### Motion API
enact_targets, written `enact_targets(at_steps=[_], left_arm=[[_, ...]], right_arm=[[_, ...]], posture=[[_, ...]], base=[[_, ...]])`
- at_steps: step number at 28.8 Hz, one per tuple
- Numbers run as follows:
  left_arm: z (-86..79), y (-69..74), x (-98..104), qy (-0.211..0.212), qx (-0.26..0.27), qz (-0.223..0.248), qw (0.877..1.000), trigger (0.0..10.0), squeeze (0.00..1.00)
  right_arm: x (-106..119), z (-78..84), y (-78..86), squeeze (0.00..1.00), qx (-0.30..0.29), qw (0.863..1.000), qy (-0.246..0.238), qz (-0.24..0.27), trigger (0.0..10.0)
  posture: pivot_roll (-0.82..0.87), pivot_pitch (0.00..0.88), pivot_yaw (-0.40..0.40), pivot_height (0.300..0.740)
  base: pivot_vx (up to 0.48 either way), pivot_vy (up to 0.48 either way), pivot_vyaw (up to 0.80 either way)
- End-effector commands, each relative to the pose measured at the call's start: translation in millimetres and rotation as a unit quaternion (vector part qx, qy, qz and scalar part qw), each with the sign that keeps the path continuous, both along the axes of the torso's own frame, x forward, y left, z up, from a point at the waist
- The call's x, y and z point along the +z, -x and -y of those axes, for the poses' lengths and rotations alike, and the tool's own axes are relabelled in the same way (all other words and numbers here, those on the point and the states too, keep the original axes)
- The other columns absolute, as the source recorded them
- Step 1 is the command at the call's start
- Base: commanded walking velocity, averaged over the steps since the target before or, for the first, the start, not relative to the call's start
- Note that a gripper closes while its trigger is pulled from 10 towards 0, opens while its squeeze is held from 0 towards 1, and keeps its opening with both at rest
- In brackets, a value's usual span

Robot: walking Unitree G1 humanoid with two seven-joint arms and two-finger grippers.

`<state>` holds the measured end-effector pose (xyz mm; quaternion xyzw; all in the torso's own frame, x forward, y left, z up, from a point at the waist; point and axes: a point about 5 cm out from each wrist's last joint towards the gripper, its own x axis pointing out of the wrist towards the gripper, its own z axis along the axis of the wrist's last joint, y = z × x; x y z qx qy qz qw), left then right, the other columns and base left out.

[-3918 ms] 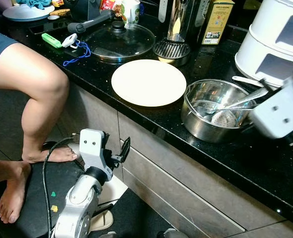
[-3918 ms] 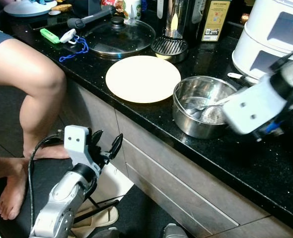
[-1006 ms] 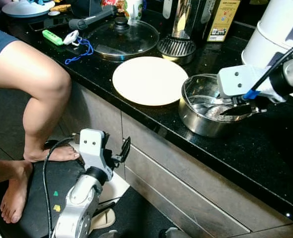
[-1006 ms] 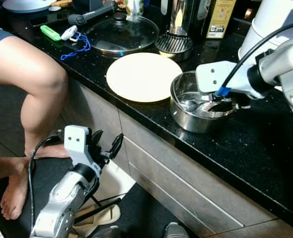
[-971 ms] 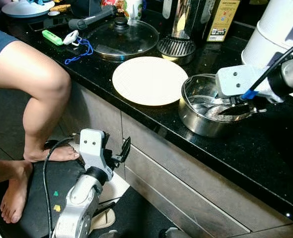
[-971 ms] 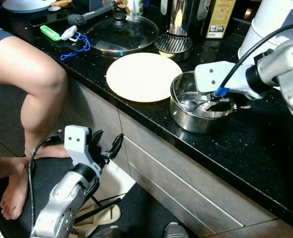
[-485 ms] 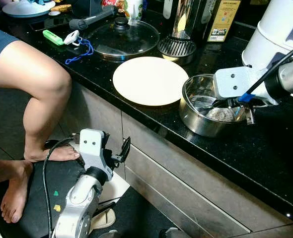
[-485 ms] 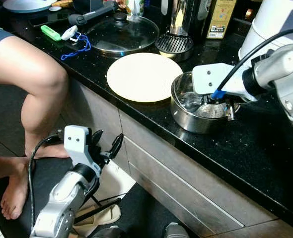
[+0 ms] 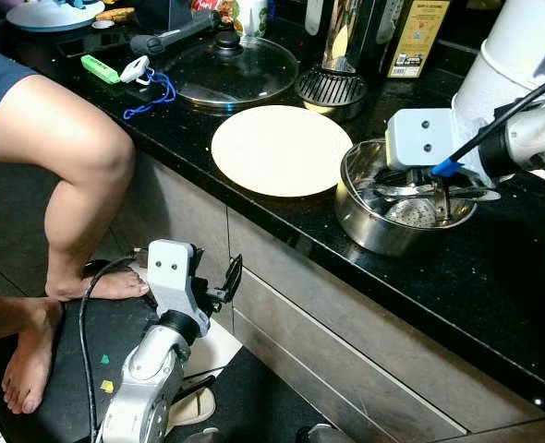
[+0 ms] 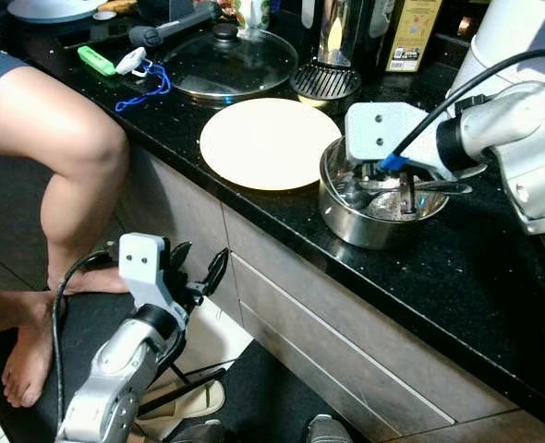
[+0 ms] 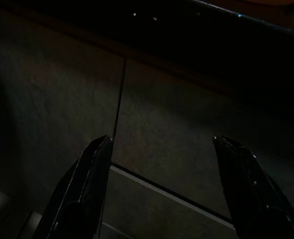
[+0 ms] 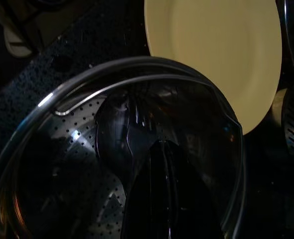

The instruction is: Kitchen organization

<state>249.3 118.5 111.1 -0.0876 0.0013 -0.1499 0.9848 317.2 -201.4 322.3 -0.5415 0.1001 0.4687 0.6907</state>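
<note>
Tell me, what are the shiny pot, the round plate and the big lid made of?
The pot looks like polished steel: it mirrors the light. The plate seems ceramic or plastic, matte cream with no reflections. The lid looks like clear glass with a black knob and metal rim.

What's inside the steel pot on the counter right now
Inside the steel pot lie a perforated strainer insert and a long metal spoon. The right gripper reaches in, its black fingers hiding the middle of the bottom.
</note>
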Motion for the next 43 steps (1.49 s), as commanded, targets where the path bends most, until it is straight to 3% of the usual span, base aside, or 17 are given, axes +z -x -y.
enact_targets(at_steps=[1, 2, 3, 6, 7, 9, 10, 11, 12, 13, 14, 18, 23, 32, 33, 34, 43], left_arm=[[0.7, 2.9, -3, 0.002, -0.001, -0.007, 1.0, 10.0, 0.0], [0.7, 2.9, -3, 0.002, -0.001, -0.007, 1.0, 10.0, 0.0], [0.7, 2.9, -3, 0.002, -0.001, -0.007, 1.0, 10.0, 0.0], [1.0, 3.2, -4, 0.002, -0.001, -0.008, 1.0, 10.0, 0.0], [1.0, 3.1, -4, 0.002, -0.001, -0.008, 1.0, 10.0, 0.0], [1.0, 3.1, -4, 0.002, -0.001, -0.008, 1.0, 10.0, 0.0], [1.1, 3.2, -4, 0.002, -0.001, -0.008, 1.0, 10.0, 0.0], [1.1, 3.2, -4, 0.002, -0.001, -0.008, 1.0, 10.0, 0.0], [1.1, 3.4, -4, 0.002, -0.001, -0.008, 1.0, 10.0, 0.0], [1.1, 3.4, -4, 0.002, -0.001, -0.008, 1.0, 10.0, 0.0], [1.1, 3.5, -4, 0.002, -0.001, -0.008, 1.0, 10.0, 0.0], [0.9, 3.5, -4, 0.002, -0.001, -0.008, 1.0, 10.0, 0.0], [0.6, 3.5, -3, 0.003, 0.0, -0.008, 1.0, 10.0, 0.0], [0.6, 4.0, -2, 0.004, 0.0, -0.007, 1.0, 10.0, 0.0], [0.7, 4.1, -2, 0.004, 0.0, -0.007, 1.0, 10.0, 0.0], [0.7, 4.1, -2, 0.005, 0.0, -0.007, 1.0, 10.0, 0.0], [0.9, 3.8, -2, 0.006, 0.001, -0.007, 1.0, 10.0, 0.0]], right_arm=[[1, 4.4, 2.4, 0.61, 0.002, 1.0, 0.021, -0.001, 10.0], [1, 4.4, 2.4, 0.61, 0.002, 1.0, 0.021, -0.001, 10.0], [2, 6.2, 2.4, 1.0, -0.002, 1.0, 0.026, -0.001, 10.0], [5, 12.1, 0.7, 1.0, -0.018, 0.999, 0.047, 0.011, 10.0], [3, 15.3, 2.9, 0.76, -0.015, 0.998, 0.065, -0.002, 10.0], [3, 15.3, 2.9, 0.76, -0.015, 0.998, 0.065, -0.002, 10.0], [2, 16.3, 4.5, 0.58, -0.012, 0.997, 0.071, -0.007, 10.0], [2, 16.3, 4.5, 0.58, -0.012, 0.997, 0.071, -0.007, 10.0], [2, 17.1, 6.3, 0.21, -0.007, 0.997, 0.076, -0.012, 10.0], [2, 17.1, 6.3, 0.21, -0.007, 0.997, 0.076, -0.012, 10.0], [2, 18.2, 9.1, 0.0, -0.001, 0.996, 0.088, -0.02, 10.0], [-1, 21.1, 14.9, 0.0, 0.014, 0.992, 0.121, -0.044, 10.0], [-3, 22.6, 11.3, 0.0, 0.01, 0.988, 0.153, -0.035, 10.0], [-7, 16.4, 0.8, 0.0, -0.009, 0.988, 0.153, -0.002, 10.0], [-7, 15.1, 1.2, 0.0, -0.006, 0.988, 0.152, -0.004, 8.0], [-8, 14.2, 1.9, 0.0, -0.002, 0.988, 0.153, -0.007, 0.0], [-8, 15.1, 1.1, 0.0, 0.002, 0.987, 0.158, -0.009, 0.0]], posture=[[0.0, 0.096, -0.028, 0.74], [0.0, 0.096, -0.028, 0.74], [0.0, 0.096, -0.028, 0.74], [0.0, 0.092, -0.029, 0.74], [0.0, 0.092, -0.029, 0.74], [0.0, 0.092, -0.029, 0.74], [0.0, 0.091, -0.029, 0.74], [0.0, 0.091, -0.029, 0.74], [0.0, 0.09, -0.03, 0.74], [0.0, 0.09, -0.03, 0.74], [0.0, 0.089, -0.029, 0.74], [0.0, 0.093, -0.029, 0.74], [0.0, 0.1, -0.03, 0.74], [0.0, 0.107, -0.03, 0.74], [0.0, 0.109, -0.03, 0.74], [0.0, 0.11, -0.03, 0.74], [0.0, 0.112, -0.034, 0.74]], base=[[0.0, 0.0, 0.0], [0.0, 0.0, 0.0], [0.0, 0.0, 0.0], [0.0, 0.0, 0.0], [0.0, 0.0, 0.0], [0.0, 0.0, 0.0], [0.0, 0.0, 0.0], [0.0, 0.0, 0.0], [0.0, 0.0, 0.0], [0.0, 0.0, 0.0], [0.0, 0.0, 0.0], [0.0, 0.0, 0.0], [0.0, 0.0, 0.0], [0.0, 0.0, 0.0], [0.0, 0.0, 0.0], [0.0, 0.0, 0.0], [0.0, 0.0, 0.0]])
